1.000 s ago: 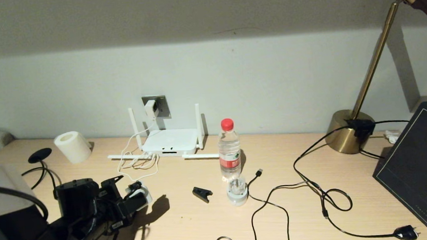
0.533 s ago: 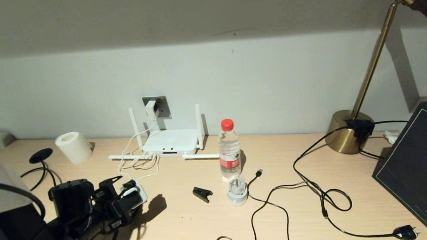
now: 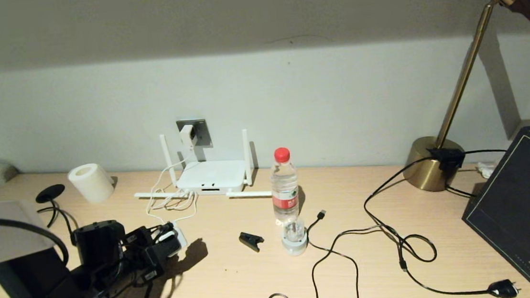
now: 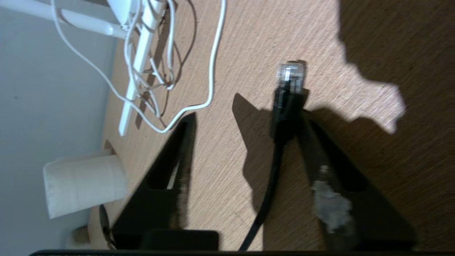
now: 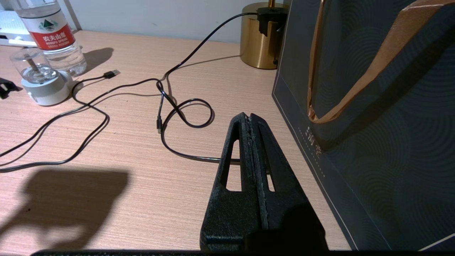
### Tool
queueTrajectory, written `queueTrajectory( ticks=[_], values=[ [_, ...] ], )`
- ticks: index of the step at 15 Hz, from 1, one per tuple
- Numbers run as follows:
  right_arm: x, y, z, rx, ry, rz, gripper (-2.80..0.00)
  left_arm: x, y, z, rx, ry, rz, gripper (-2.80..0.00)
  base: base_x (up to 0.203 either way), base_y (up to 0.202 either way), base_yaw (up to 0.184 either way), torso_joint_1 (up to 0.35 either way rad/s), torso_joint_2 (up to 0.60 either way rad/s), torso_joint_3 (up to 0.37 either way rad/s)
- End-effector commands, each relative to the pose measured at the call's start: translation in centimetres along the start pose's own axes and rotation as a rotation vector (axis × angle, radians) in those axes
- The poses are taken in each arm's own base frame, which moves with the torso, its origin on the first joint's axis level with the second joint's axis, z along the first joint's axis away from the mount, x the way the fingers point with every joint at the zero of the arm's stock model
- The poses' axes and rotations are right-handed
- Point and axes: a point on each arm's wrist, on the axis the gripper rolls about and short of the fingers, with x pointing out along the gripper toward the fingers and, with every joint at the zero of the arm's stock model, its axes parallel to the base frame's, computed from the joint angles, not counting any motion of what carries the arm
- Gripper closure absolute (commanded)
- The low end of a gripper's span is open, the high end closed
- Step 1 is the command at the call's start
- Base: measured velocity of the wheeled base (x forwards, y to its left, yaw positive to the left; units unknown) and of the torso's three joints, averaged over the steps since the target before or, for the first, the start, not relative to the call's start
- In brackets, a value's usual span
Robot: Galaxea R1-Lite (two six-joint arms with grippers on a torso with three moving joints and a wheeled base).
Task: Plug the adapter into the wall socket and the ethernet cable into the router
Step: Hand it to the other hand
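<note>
The left end effector (image 4: 245, 117) hovers low over the front-left part of the light wooden table (image 3: 238, 276), its two black wedge-shaped fingers (image 4: 167, 177) apart with a clear gap between them. The thick black ethernet cable (image 4: 273, 160) runs up through that gap, close against the inner face of one finger, and its clear-tipped black connector (image 4: 290, 76) sticks out just past the fingertips. The other finger stands off from the cable with bare table showing between, so whether the cable is really pinched is hard to tell from the wrist view. In the head view the left end effector (image 3: 167, 239) sits beside the loose loops of thin white cord (image 3: 169, 203), well short of the flat white router with slim stick antennas (image 3: 211, 177) that lies against the wall. The small white boxy adapter (image 3: 187, 135) is seated in the square grey metallic wall socket (image 3: 202, 131) just above the router. A white paper roll (image 3: 89, 182) stands near the wall on the robot's left. The right end effector (image 5: 251, 122) rests with its black fingers pressed together, holding nothing, above the table beside a dark paper bag (image 5: 373, 117) on the robot's right.
</note>
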Motion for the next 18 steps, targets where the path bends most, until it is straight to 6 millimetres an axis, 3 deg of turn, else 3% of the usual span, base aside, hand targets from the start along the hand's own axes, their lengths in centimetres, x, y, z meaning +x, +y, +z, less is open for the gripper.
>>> queueTrajectory(
  ticks=[1,8,10,14,18],
  values=[
    [0.1,0.0,-0.3,0.000,0.009,0.000,0.00,0.5,-0.6,-0.2,0.005,-0.004,-0.019,0.00,0.000,0.000,0.000,0.000,0.00,0.000],
    [0.1,0.0,-0.3,0.000,0.009,0.000,0.00,0.9,-0.9,-0.3,0.004,-0.004,-0.028,0.00,0.000,0.000,0.000,0.000,0.00,0.000],
    [0.1,0.0,-0.3,0.000,0.009,0.000,0.00,0.3,-0.1,0.0,0.004,-0.035,-0.004,0.00,0.000,0.000,0.000,0.000,0.00,0.000],
    [0.1,0.0,-0.3,0.000,0.009,0.000,0.00,-3.2,3.0,1.4,-0.070,-0.114,0.100,0.00,0.000,0.000,0.000,0.000,0.00,0.000],
    [0.1,0.0,-0.3,0.000,0.009,0.000,0.00,-6.9,4.7,2.4,-0.348,-0.124,0.042,0.00,0.000,0.000,0.000,0.000,0.00,0.000]
  ],
)
